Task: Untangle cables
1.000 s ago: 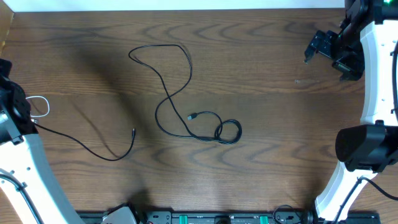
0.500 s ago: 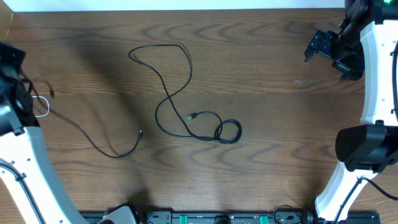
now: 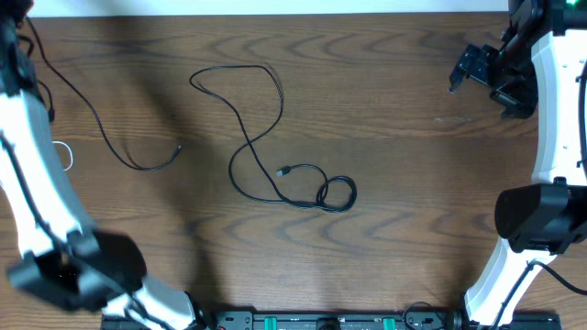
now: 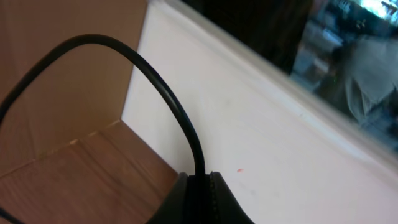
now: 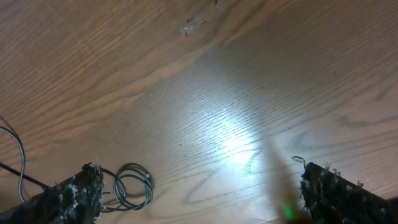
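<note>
My left gripper (image 4: 200, 178) is shut on a thin black cable (image 4: 134, 59), which arcs up and away from the closed fingers. From overhead that cable (image 3: 101, 137) trails from the far left corner down across the table, and its free plug end (image 3: 179, 147) lies on the wood. A second black cable (image 3: 252, 137) lies mid-table in a wide loop with a small coil (image 3: 336, 193). A short white cable (image 3: 66, 156) peeks out beside the left arm. My right gripper (image 3: 479, 73) hangs open and empty at the far right; in its wrist view the same gripper (image 5: 205, 196) looks toward the coil (image 5: 132, 186).
The table's far edge meets a white wall (image 4: 261, 143). A wooden panel (image 4: 56, 74) stands at the far left corner. The left arm (image 3: 37, 174) stretches along the left side. The right arm (image 3: 550, 137) stands along the right edge. A rail of equipment (image 3: 303, 321) lines the near edge.
My left arm has swung toward the far left corner, pulling its black cable along; the cable's free end slid left and toward the far edge. The right arm and the middle cable have not moved.
</note>
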You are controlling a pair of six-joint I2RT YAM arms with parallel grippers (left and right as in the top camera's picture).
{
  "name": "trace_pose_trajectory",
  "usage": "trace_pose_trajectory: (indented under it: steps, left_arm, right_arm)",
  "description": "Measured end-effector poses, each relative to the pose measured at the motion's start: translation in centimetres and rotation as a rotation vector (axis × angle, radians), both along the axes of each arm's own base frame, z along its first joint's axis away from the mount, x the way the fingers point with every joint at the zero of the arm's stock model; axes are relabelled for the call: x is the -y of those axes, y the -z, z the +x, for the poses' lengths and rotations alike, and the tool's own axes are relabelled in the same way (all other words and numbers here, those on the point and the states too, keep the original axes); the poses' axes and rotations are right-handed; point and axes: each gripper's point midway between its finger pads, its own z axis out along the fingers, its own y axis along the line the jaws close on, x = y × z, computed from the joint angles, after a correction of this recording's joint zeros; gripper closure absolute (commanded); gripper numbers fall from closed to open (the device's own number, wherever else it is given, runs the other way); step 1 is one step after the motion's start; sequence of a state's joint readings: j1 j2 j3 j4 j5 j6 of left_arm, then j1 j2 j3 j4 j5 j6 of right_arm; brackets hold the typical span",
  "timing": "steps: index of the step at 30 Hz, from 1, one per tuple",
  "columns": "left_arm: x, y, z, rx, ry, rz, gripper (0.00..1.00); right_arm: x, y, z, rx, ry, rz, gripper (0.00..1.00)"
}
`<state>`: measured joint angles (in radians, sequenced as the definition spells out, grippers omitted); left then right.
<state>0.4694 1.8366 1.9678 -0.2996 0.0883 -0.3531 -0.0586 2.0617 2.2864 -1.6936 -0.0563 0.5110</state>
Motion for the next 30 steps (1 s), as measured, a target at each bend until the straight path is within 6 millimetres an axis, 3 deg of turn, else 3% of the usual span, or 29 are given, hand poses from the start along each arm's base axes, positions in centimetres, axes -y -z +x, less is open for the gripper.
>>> trace_pose_trajectory:
  steps: [3,6,7,10,13,18,22,25,26,27,30]
  left_arm:
    - [-1.0,4.5,2.5,-0.094,0.03,0.021,0.55]
    - [-1.9,10.4,3.7,-0.228,0.039,0.011,0.15]
    - [-2.1,12.1,3.8,-0.269,0.041,0.002,0.09]
    - [-2.5,17.0,3.6,-0.393,0.045,-0.034,0.08]
    - [-2.5,18.5,3.2,-0.438,0.051,-0.045,0.07]
    - [-1.3,16.0,2.9,-0.396,0.107,-0.05,0.07]
    - [1.0,10.5,2.0,-0.288,0.176,-0.055,0.07]
    - [3.5,4.7,-0.2,-0.181,0.224,-0.082,0.06]
    - [4.1,3.7,-0.8,-0.166,0.232,-0.089,0.06]
    - [5.5,1.3,-2.4,-0.131,0.256,-0.108,0.06]
    - [9.1,-1.9,-6.6,-0.123,0.306,-0.171,0.06]
  right_arm:
    - [0.0,0.0,0.0,0.0,0.0,0.0,0.01]
    - [0.0,0.0,0.0,0.0,0.0,0.0,0.01]
    - [0.0,0.0,0.0,0.0,0.0,0.0,0.01]
    - [0.0,0.0,0.0,0.0,0.0,0.0,0.01]
    - [0.0,0.0,0.0,0.0,0.0,0.0,0.01]
    - [0.0,0.0,0.0,0.0,0.0,0.0,0.01]
    - [0.0,0.0,0.0,0.0,0.0,0.0,0.01]
    - [0.0,0.0,0.0,0.0,0.0,0.0,0.01]
    - [0.0,0.0,0.0,0.0,0.0,0.0,0.01]
    - [0.0,0.0,0.0,-0.001,0.0,0.0,0.01]
    - [0.0,0.0,0.0,0.0,0.0,0.0,0.01]
